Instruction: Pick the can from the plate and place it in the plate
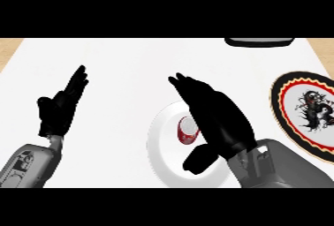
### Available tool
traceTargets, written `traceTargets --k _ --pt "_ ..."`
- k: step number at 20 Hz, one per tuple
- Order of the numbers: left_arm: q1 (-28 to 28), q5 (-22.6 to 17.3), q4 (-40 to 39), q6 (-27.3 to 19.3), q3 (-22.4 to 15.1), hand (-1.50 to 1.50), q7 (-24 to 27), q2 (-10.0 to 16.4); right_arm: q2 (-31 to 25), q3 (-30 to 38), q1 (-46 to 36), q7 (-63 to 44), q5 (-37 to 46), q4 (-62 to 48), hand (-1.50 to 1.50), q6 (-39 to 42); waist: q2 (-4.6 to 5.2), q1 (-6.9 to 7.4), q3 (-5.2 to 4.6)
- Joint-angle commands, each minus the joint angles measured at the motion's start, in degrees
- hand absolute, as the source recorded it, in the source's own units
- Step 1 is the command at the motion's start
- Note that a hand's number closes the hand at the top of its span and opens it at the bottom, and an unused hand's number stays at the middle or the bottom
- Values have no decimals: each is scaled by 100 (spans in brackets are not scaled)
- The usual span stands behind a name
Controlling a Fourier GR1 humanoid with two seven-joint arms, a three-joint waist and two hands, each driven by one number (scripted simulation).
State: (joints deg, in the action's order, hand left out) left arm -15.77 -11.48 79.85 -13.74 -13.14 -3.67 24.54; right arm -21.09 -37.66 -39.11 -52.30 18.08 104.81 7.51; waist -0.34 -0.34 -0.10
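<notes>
A red can (187, 131) with a pale top lies on a plain white plate (163, 154) near the middle of the counter. My right hand (218, 119) hovers over the can's right side, fingers straight and pointing up-left, thumb hanging below; it covers part of the can and plate. It holds nothing. A second plate (294, 95), patterned with a black, red and yellow rim and a dark figure in its centre, lies at the right edge. My left hand (62, 106) rests open at the left, fingers up.
A dark grey object (259, 42) sits at the counter's far edge, upper right. The white counter (130, 66) has wooden floor showing beyond its top corners.
</notes>
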Motion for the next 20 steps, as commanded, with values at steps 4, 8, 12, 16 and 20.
traceTargets --k 4,8,12,16,20 --pt "143 106 -76 142 113 0 169 -106 48 257 -99 -926 -580 -55 -150 1192 28 37 6" --pt "-2 259 168 80 99 0 -162 -263 393 354 -225 -655 -330 -694 -150 1194 33 79 8" --pt "209 453 -201 119 125 0 391 -470 709 267 -182 -956 -283 -648 -150 1292 34 54 6" --pt "129 399 237 253 267 0 -162 -231 647 132 -29 -583 -101 -1181 -150 1570 27 69 9" --pt "87 411 -55 317 370 0 43 -439 808 73 69 -161 230 -1803 -150 1493 40 74 9"
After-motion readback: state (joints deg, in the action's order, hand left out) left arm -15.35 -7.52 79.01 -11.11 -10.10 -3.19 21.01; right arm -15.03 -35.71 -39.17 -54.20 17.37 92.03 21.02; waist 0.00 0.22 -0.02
